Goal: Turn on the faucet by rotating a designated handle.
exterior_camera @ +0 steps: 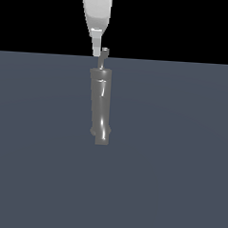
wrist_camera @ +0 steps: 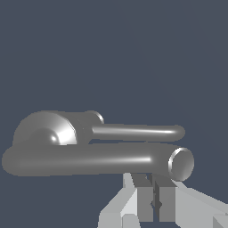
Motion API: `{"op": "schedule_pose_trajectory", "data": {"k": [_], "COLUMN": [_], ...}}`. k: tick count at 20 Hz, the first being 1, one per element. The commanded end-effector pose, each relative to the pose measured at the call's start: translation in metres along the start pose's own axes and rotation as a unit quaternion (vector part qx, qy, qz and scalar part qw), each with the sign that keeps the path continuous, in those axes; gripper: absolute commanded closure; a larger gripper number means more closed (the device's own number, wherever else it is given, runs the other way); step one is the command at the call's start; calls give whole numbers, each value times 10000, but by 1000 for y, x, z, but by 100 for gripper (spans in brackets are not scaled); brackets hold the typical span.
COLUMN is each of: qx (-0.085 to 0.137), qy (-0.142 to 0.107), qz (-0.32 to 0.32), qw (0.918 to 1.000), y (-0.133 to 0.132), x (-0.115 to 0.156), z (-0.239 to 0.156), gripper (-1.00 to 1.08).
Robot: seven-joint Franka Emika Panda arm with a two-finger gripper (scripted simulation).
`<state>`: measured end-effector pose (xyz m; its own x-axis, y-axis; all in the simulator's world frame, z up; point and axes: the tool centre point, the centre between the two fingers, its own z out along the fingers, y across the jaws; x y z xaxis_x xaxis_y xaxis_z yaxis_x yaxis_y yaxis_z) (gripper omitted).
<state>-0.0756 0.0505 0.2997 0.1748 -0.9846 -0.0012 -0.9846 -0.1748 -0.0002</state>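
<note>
The faucet (exterior_camera: 101,105) is a glossy grey tube standing upright on the dark floor. Its handle (exterior_camera: 104,57), a thin grey rod, rises from the top of the body and bends over. My white gripper (exterior_camera: 97,51) comes down from above, its tip just to the exterior view's left of the handle, close to it or touching. In the wrist view the handle lies across the picture with the body's domed top at left and the thinner-looking spout beyond it. My gripper (wrist_camera: 155,187) has its fingers (wrist_camera: 144,200) almost together with nothing between them, close to the handle's free end.
The flat dark grey-blue floor (exterior_camera: 180,163) spreads around the faucet. No other object shows in either view.
</note>
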Motion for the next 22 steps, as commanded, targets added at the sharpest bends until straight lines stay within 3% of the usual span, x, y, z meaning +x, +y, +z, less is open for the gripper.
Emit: {"op": "schedule_pose_trajectory", "data": {"k": [1,4,5,22], "qx": [2,0,-1,0], "qy": [6,6,-2,4], "qz": [163,171,-42,94], "qw": [9999,9999,10000,10000], "y": [3,5,2,-30], "x": [33,46,18,75], "z": [0,0,0,0], "gripper": [108,108,108,108]}}
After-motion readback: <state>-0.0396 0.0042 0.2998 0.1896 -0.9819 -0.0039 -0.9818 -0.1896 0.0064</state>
